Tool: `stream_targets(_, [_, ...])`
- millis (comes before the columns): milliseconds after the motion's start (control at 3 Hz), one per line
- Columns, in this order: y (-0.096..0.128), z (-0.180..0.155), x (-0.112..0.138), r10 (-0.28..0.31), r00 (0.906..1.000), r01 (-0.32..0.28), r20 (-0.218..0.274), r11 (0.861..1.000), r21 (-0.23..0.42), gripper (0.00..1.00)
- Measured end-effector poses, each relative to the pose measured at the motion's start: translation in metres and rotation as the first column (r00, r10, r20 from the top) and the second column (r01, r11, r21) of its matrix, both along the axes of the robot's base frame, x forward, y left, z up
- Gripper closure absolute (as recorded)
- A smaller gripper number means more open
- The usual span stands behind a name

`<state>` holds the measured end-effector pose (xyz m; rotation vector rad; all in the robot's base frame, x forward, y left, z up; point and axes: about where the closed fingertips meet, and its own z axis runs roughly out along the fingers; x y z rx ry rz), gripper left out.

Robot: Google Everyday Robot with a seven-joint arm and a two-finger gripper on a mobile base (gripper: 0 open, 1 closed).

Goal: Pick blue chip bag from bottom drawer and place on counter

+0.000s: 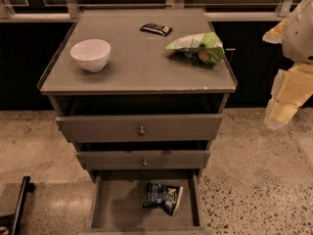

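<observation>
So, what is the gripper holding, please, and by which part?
Nothing, it seems: the gripper hangs beside the counter, and the blue bag lies in the bottom drawer.

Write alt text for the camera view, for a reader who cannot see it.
A blue chip bag lies in the open bottom drawer of a grey cabinet; the robot's gripper hangs at the right edge, beside the cabinet, touching nothing. On the counter sit a white bowl, a black bar wrapper and a green-and-white chip bag.
</observation>
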<state>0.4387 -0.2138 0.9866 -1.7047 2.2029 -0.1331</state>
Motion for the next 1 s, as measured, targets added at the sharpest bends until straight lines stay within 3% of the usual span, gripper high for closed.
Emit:
stream_targets(333, [0.000,0.000,0.000,0.000,1.0000,0.000,0.000,1.000,0.000,0.00])
stream_targets(667, [0.003,-0.007,-0.005,0.000,0.9997,-0.001,0.022,0.999,0.049,0.00])
stream_targets(1000, [0.012,-0.045,-0.019,-0.007,0.9995,0.001,0.031,0.985,0.173,0.00])
